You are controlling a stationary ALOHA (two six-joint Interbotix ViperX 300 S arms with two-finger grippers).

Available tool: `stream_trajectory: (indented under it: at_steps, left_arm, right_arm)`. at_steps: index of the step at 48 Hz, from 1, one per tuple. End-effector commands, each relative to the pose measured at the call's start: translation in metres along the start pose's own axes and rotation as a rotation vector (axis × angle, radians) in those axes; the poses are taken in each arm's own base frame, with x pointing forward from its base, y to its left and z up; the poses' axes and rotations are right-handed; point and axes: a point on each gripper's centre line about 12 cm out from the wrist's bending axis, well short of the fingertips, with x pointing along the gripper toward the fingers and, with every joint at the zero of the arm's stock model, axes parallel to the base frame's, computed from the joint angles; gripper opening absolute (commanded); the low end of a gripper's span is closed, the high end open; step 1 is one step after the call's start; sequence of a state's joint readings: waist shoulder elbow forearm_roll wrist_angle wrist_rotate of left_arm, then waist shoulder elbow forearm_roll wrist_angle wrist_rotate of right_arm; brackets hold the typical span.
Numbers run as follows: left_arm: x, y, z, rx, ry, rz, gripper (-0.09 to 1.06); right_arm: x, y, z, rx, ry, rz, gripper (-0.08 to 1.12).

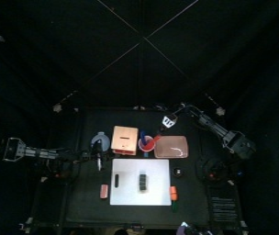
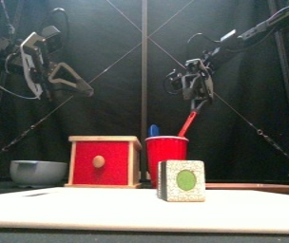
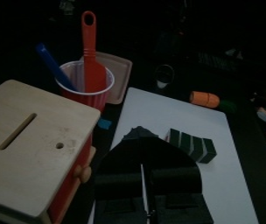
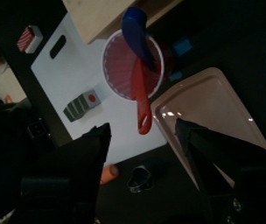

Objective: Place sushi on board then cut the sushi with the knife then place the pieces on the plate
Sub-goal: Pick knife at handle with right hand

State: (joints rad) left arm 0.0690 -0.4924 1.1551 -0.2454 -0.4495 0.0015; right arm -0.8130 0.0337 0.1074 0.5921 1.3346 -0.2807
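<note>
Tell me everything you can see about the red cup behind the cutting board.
The red cup looks like ribbed plastic and stands upright on the table behind the white board, between the wooden box and the pink tray. A blue knife and a red knife stand in it, sticking out above its rim. The right gripper hangs open above the red knife; nothing grips the cup.

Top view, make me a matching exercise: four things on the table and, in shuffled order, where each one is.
1 sushi roll
2 red knife
3 pink tray
4 bowl

A in the red cup
B left of the wooden box
C on the white board
D right of the red cup

Pairs: 1-C, 2-A, 3-D, 4-B
</note>
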Motion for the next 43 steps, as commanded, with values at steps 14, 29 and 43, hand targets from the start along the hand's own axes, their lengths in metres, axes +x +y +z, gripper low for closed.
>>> stream_trajectory:
  at_steps: [14,29,43]
  left_arm:
    - [0.002,-0.001,0.007,0.002,-0.025,-0.001,-0.02]
    - [0.001,0.000,0.005,0.001,-0.020,0.001,-0.02]
    - [0.000,0.001,0.002,0.001,-0.011,0.003,-0.02]
  right_arm:
    - [0.017,0.015,0.015,-0.062,0.082,0.023,0.92]
    - [0.041,0.014,0.014,-0.073,0.157,0.001,0.92]
    - [0.056,0.013,0.013,-0.069,0.196,-0.009,0.92]
